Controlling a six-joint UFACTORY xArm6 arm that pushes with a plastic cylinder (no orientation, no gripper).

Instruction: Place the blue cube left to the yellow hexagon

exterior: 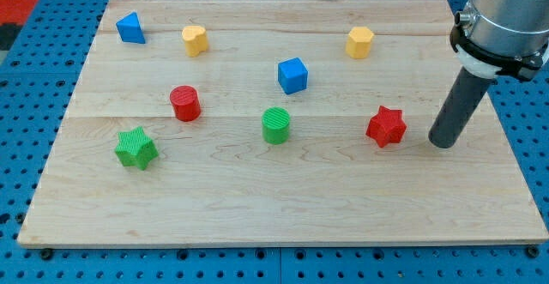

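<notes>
My tip [443, 143] is resting on the tabletop [283, 202] at the view's right, just beside the red star [387, 126] and on its right, not touching any block. The tool is a bare rod with no jaws, so there is nothing to open or close, and it is holding nothing.

The blue cube [292, 75] is sitting near the middle, apart from everything. Two yellow blocks are lying near the view's top: one [359, 42] up and to the right of the cube, another [195, 39] further left. Which is the hexagon I cannot tell for certain; the right one is looking more six-sided.

If so, the cube is already lying left of it but lower, so I judge it is needing a push upward. The tip is standing on the far side for that, so it would first be circling below the cube, avoiding the red star and green cylinder [276, 124].
</notes>
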